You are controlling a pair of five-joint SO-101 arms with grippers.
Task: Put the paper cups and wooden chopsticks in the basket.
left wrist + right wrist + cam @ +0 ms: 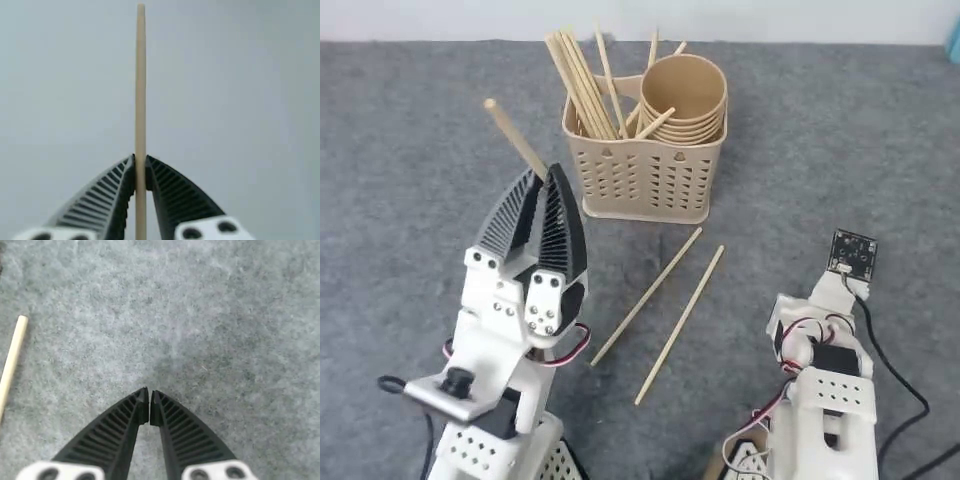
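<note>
One wooden chopstick (pixel 515 138) stood pinched in the left claw (pixel 546 178), whose fingers were closed tight on it, the stick's tip rising beyond the fingertips toward a plain wall. Two loose chopsticks lay on the grey desk (pixel 410 170) to that claw's right, between the arms: the nearer stick (pixel 647 296) and the farther stick (pixel 680 325). Just beyond the left claw's tips sat one basket (pixel 645 180), holding a bundle of chopsticks (pixel 582 85) and a stack of paper cups (pixel 682 95), both too tightly packed to count. The left arm was raised and tilted upward. The right claw (pixel 149 392) pointed down at the desk, fingers together on nothing, a cut-off stick end (pixel 12 360) beside it.
</note>
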